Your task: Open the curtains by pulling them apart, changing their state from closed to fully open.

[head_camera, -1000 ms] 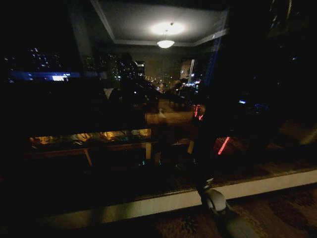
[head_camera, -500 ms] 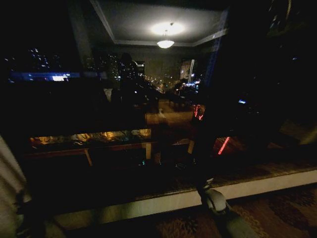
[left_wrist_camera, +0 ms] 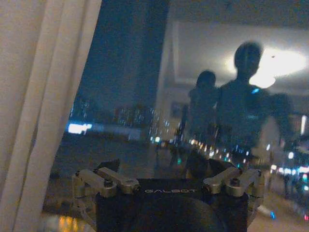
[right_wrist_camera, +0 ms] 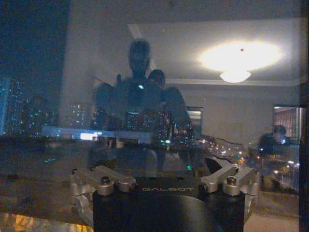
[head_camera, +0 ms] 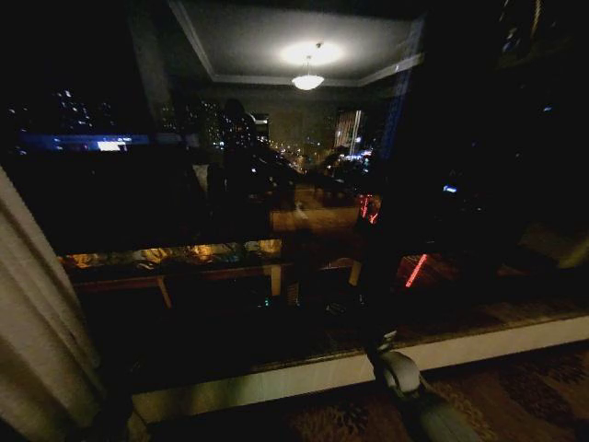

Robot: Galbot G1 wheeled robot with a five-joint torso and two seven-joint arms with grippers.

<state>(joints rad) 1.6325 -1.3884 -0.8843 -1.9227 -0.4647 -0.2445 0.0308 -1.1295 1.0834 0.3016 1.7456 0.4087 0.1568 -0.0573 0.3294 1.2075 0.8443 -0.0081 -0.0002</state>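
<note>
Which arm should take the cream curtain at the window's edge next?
Left, probably. The curtain hangs close beside the left gripper, on the robot's left side in the head view. The right gripper faces bare window glass.

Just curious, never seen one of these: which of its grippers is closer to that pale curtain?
Left. The curtain hangs right beside the left gripper. The right gripper faces bare window glass, away from the curtain.
</note>
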